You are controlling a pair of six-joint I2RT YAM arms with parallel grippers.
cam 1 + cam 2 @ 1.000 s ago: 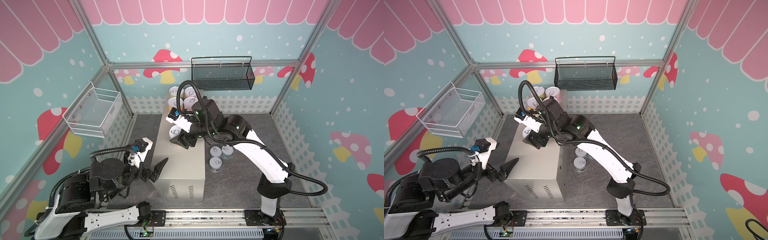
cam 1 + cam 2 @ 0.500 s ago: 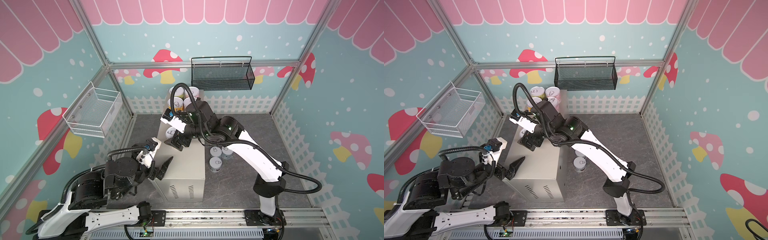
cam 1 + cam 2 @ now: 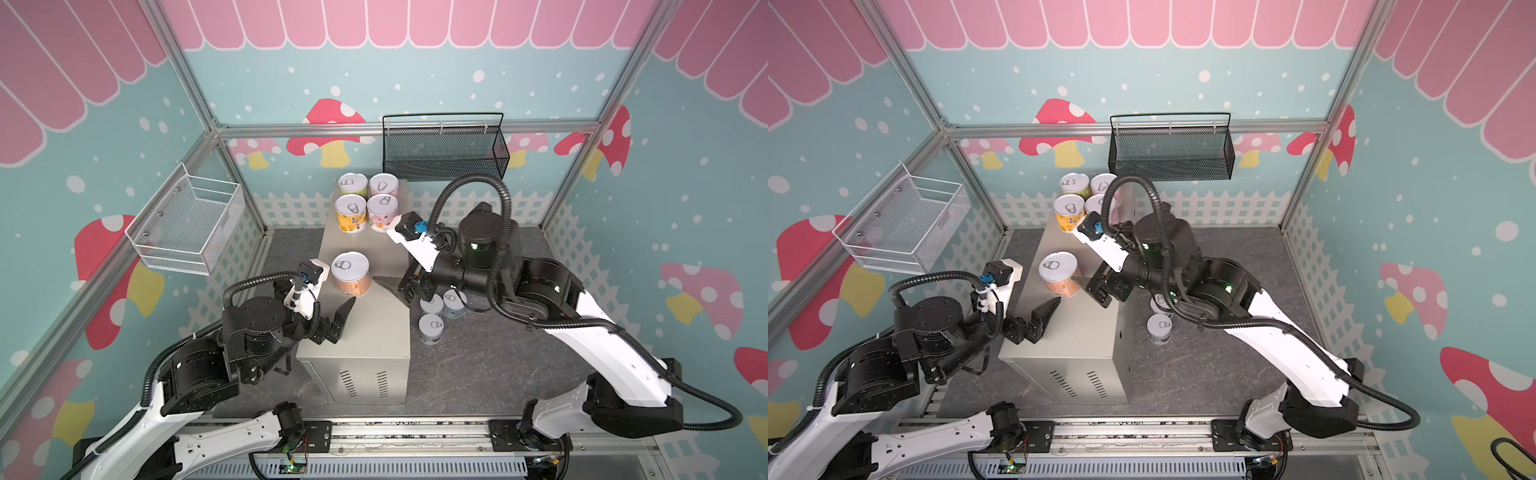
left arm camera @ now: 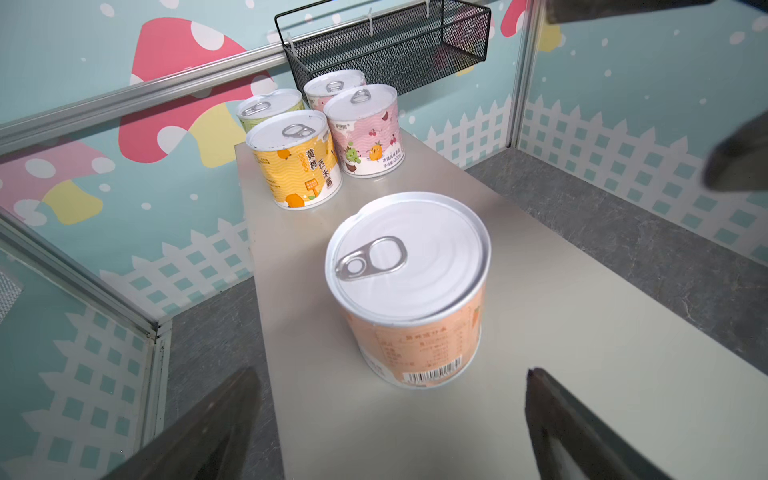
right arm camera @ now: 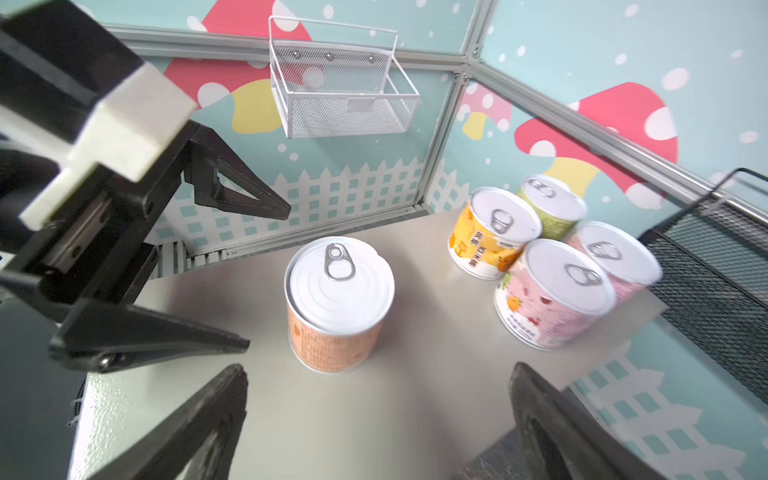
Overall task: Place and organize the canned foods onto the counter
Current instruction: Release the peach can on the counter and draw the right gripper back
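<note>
Orange can (image 5: 338,303) stood upright on the desk (image 5: 374,428), just ahead of the right tool (image 5: 378,370), spread wide and empty. The left tool (image 5: 266,278), equally spread, faced it, probably lined up to shift it.

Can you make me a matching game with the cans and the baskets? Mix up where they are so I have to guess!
Things:
1. orange can
2. yellow can
3. black mesh basket
4. white wire basket

Places:
a. hangs at the back
b. stands alone in the middle of the counter
c. hangs at the side
d. stands in the group of four at the counter's far end

Pairs: 1-b, 2-d, 3-a, 4-c
</note>
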